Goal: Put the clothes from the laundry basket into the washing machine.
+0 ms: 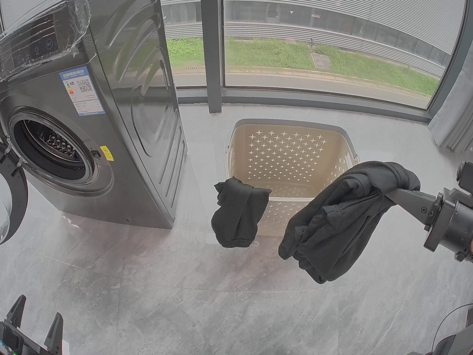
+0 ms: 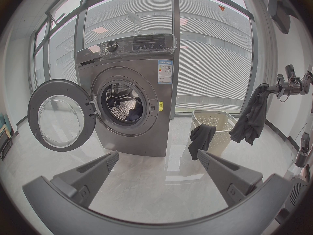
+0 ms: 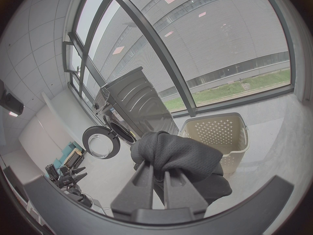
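My right gripper (image 1: 394,193) is shut on a dark grey garment (image 1: 340,223), which hangs in the air in front of the cream laundry basket (image 1: 290,159), toward its right. In the right wrist view the garment (image 3: 179,154) bunches over the closed fingers (image 3: 145,180). A second dark garment (image 1: 239,215) hangs over the basket's front left rim. The grey washing machine (image 1: 123,99) stands at the left with its round door (image 2: 60,115) swung open; some clothing lies inside the drum (image 2: 125,103). My left gripper (image 1: 34,321) is low at the near left, open and holding nothing.
A large window wall (image 1: 320,35) runs behind the basket and machine. A grey curtain (image 1: 456,119) hangs at the far right. Bare grey floor (image 1: 197,292) stretches between me, the machine and the basket.
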Robot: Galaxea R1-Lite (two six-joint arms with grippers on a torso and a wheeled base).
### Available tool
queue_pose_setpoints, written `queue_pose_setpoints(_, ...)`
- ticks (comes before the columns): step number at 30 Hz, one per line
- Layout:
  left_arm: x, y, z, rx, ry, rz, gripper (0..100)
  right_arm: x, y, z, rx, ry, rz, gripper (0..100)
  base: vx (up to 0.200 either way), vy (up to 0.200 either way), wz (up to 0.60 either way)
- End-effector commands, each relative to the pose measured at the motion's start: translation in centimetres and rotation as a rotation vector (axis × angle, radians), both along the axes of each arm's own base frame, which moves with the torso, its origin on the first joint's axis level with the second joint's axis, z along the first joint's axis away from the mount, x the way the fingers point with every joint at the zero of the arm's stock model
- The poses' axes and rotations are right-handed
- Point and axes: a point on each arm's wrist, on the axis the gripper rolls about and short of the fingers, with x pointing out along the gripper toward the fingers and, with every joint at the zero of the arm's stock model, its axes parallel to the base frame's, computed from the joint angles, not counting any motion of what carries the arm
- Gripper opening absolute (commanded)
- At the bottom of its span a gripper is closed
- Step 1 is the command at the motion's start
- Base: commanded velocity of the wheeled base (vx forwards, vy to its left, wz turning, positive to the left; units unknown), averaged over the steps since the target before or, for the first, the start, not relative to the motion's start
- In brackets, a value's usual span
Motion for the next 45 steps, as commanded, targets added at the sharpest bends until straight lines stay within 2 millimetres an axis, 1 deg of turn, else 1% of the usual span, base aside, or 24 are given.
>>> queue_pose_setpoints(1, 0.03, 0.00, -0.39, -0.001, 0.005, 0.001, 100, -0.01, 0.01, 0.01, 0.001, -0.001, 0.002, 0, 0.000, 0.200, 0.00)
queue_pose_setpoints(45, 0.03, 0.00, -0.39, -0.004, 0.005, -0.001, 100, 0.16, -0.14, 0.43, 0.012, -0.015, -0.015, 0, 0.000, 0.200, 0.00)
